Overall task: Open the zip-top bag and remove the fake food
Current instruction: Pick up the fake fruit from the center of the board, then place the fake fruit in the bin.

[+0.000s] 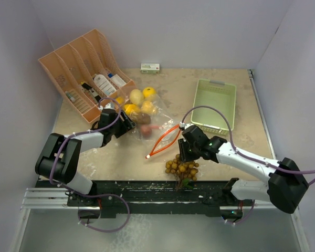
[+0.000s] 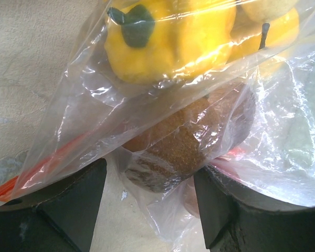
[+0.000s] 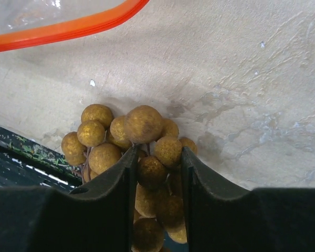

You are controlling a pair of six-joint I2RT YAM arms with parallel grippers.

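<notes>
Most of the fake food sits in the zip-top bag (image 1: 147, 123) mid-desk (image 1: 121, 157): a yellow pepper (image 2: 168, 42) and a brown lump (image 2: 168, 152). The orange zip rim (image 1: 163, 142) gapes toward 5 o'clock. One nut cluster (image 3: 142, 123) lies out at the desk's 6 o'clock edge, and the right tool (image 3: 156, 157) is clenched on it. The left tool (image 2: 149, 173) is at the bag's 9 o'clock end, jaws spread, nothing pinched. My guess is the pieces are light, hard, glossy plastic, so slippery; grab them across the fattest part. The film's limp, so pinch a bare corner.
</notes>
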